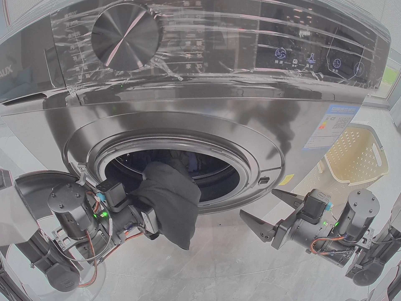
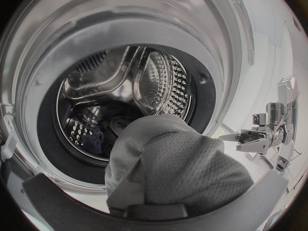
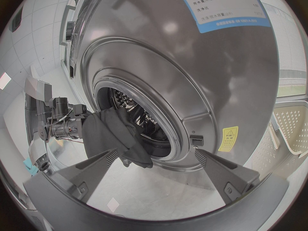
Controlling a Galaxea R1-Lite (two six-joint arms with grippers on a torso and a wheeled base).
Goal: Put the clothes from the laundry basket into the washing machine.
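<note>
My left gripper (image 1: 155,209) is at the lower left of the washing machine's round opening (image 1: 234,164), shut on a dark grey garment (image 1: 173,201). The cloth drapes over its fingers and hides them. The upper part of the garment reaches into the opening and the lower part hangs outside, toward the floor. In the left wrist view the same garment (image 2: 173,164) sits in front of the steel drum (image 2: 154,81), with other dark clothes (image 2: 96,138) lying inside. My right gripper (image 1: 258,202) is open and holds nothing, low on the right of the opening. The cream laundry basket (image 1: 359,155) stands to the right of the machine.
The machine's door (image 1: 37,189) is swung open on the left, behind my left arm. A control panel with a large dial (image 1: 125,36) is above. Pale tiled floor (image 1: 234,264) lies free in front of the machine and between the arms.
</note>
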